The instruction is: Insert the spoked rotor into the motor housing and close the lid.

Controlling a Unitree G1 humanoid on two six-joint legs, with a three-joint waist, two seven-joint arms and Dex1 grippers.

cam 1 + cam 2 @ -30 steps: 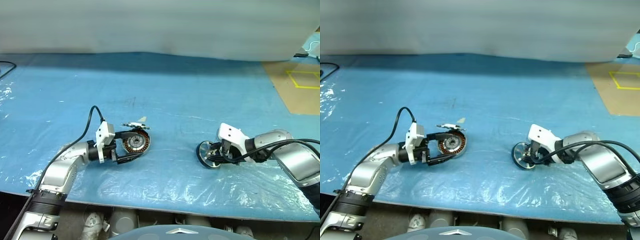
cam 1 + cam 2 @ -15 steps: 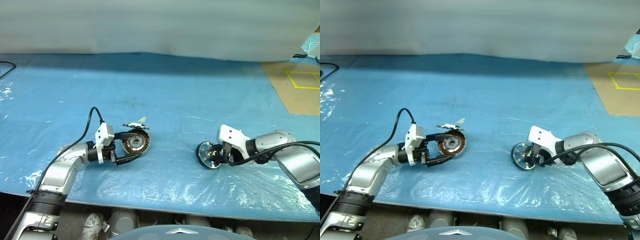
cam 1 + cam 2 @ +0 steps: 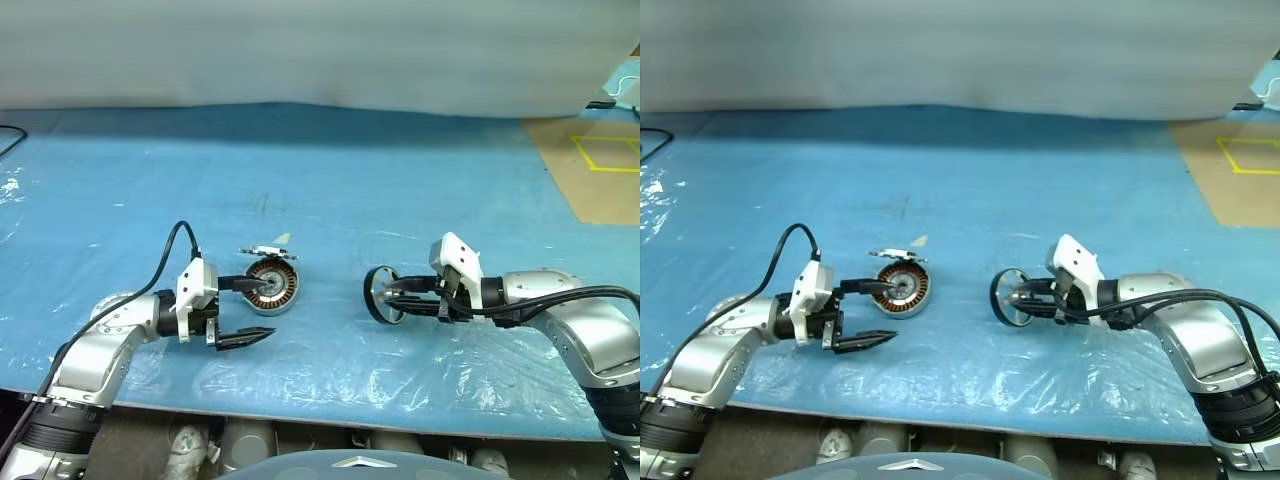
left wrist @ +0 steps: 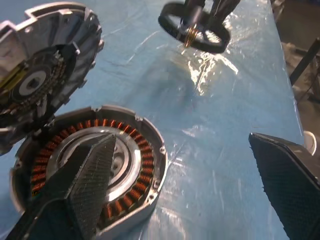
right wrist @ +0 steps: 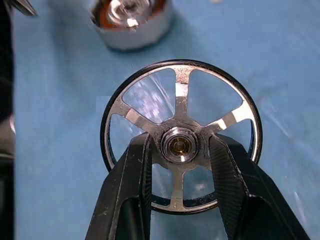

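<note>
The spoked rotor [image 3: 379, 296], with a black rim and silver spokes, hangs on edge just above the blue sheet. My right gripper [image 3: 396, 292] is shut on it, and its fingers [image 5: 137, 170] pinch the hub [image 5: 179, 145]. To its left lies the motor housing [image 3: 272, 288], a silver cup with copper windings [image 4: 148, 172]. The lid [image 3: 266, 251] stands open at its far edge, showing its ribbed inner face [image 4: 47, 60]. My left gripper [image 3: 248, 312] is open beside the housing. One finger [image 4: 87, 187] reaches over the windings; the other is off to the near side.
A blue plastic sheet [image 3: 330, 180] covers the table, wrinkled and shiny near the front edge. A brown board with yellow tape [image 3: 598, 160] lies at the back right. A black cable [image 3: 10, 135] lies at the far left. A pale wall rises behind.
My right gripper has lifted the rotor off the sheet and carried it left toward the housing. My left gripper has drawn back a little; it no longer straddles the housing.
</note>
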